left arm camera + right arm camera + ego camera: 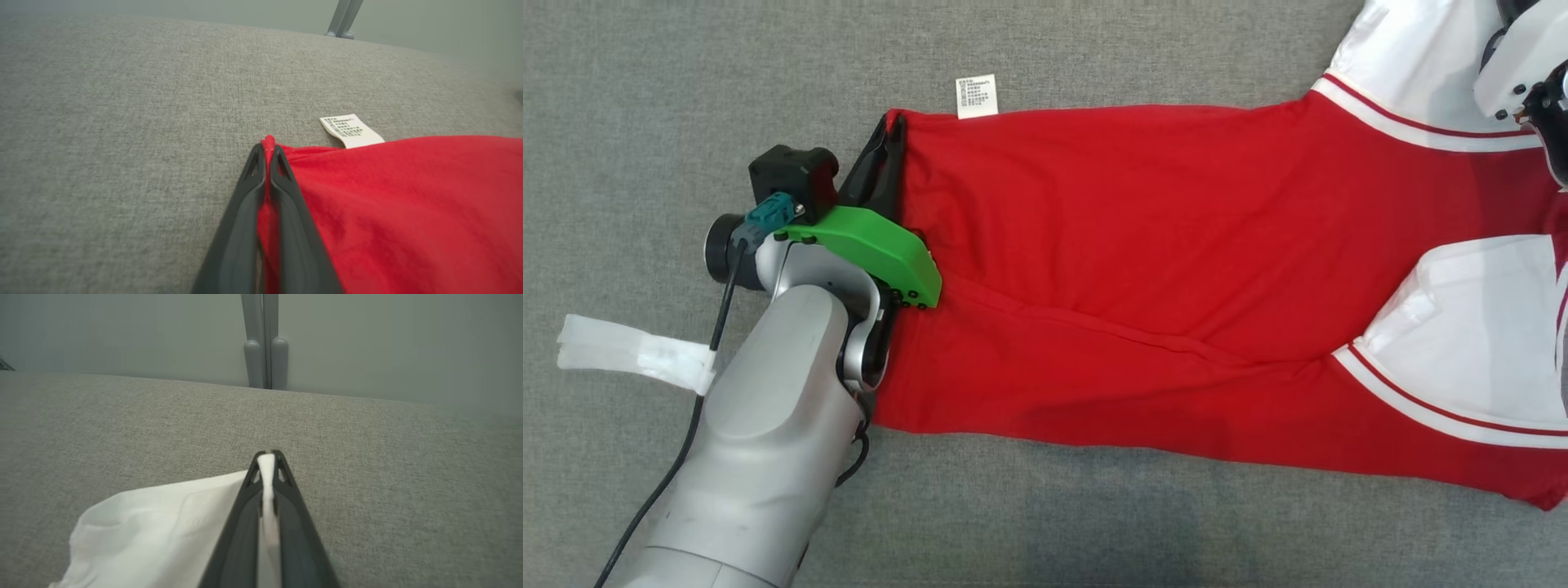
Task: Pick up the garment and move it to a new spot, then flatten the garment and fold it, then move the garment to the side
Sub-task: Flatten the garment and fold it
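Note:
The garment (1143, 269) is a red shirt with white, red-striped sleeves, spread sideways across the grey cloth surface. My left gripper (888, 131) is shut on its far hem corner, where red cloth (267, 143) pokes out between the dark fingers (282, 196). A white care label (977, 95) sticks out from the far edge near that corner. My right gripper (267, 455) is shut on the edge of a white sleeve (163, 522), pinched between its fingertips. In the head view the right arm's pale wrist (1523, 57) is at the top right over the white sleeve.
A strip of white tape (637, 355) lies on the grey surface (1094, 523) left of my left forearm. Beyond the surface's far edge, grey upright posts (265, 355) stand against a pale wall.

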Available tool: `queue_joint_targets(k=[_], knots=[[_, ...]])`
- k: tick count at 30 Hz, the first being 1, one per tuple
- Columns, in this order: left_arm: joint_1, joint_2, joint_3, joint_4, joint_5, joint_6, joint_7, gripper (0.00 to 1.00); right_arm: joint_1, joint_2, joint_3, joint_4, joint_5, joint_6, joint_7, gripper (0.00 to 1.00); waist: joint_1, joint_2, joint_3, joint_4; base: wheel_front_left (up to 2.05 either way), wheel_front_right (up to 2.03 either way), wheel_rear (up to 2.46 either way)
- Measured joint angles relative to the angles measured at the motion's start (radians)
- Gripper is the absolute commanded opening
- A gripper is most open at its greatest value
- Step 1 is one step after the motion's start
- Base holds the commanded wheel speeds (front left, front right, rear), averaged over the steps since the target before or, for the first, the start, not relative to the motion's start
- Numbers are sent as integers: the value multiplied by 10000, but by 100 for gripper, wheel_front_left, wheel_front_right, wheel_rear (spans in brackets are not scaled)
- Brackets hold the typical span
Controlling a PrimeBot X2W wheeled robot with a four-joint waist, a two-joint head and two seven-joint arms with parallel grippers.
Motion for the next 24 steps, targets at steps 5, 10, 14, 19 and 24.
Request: queue_joint_targets(k=[5,10,14,19,24], knots=[[20,142,88,416,-84,0,-2,0,549,10,23,-161,69,15,-938,0,0,0,-395,-208,0,0,0],[144,222,150,640,-150,-46,-96,0,1401,174,184,-364,115,92,-1889,0,0,0,-924,-405,0,0,0],[549,236,142,671,-186,-196,-104,0,2167,232,314,-570,155,94,-2569,0,-1,0,-1425,-539,0,0,0],[1041,313,196,646,-253,-347,-190,0,3044,330,326,-957,322,94,-2661,0,-1,0,-2096,-694,0,0,0],[1749,318,199,571,-343,-372,-221,0,4171,334,263,-1348,504,94,-2688,0,-1,0,-2794,-832,0,0,0]])
